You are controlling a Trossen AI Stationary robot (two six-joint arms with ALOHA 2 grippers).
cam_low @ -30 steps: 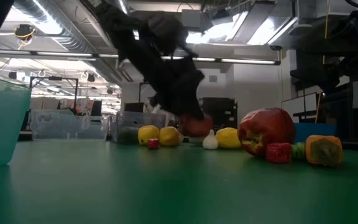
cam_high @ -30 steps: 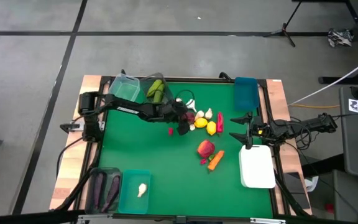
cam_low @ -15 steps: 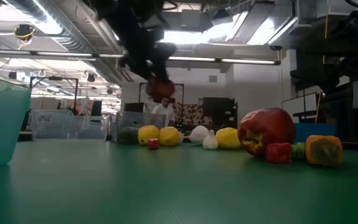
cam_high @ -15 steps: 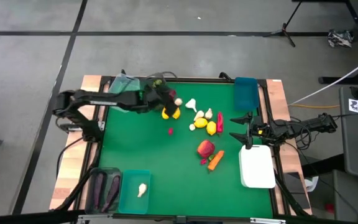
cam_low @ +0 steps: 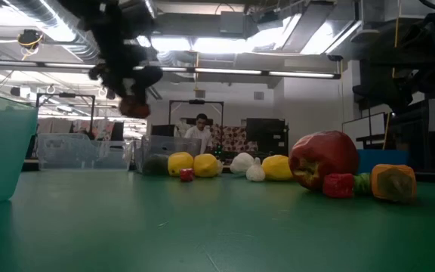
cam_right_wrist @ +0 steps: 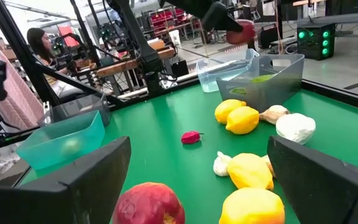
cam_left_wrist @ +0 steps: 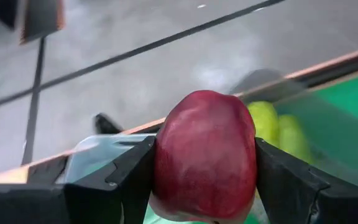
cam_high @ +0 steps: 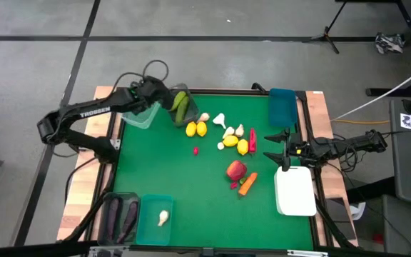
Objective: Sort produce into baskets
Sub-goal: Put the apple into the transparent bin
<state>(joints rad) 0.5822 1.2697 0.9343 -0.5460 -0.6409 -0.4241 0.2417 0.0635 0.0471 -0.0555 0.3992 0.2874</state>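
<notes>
Left tool (cam_left_wrist: 205, 186) is clamped on a red apple (cam_left_wrist: 205, 155), up over the clear tub (cam_high: 143, 111) at the desk's (cam_high: 191, 185) far-left corner. Right tool (cam_high: 275, 148) hangs wide open by the white tray (cam_high: 295, 191). Loose on the desk: four lemons, one big red fruit (cam_high: 236, 170), one carrot (cam_high: 247, 183).
</notes>
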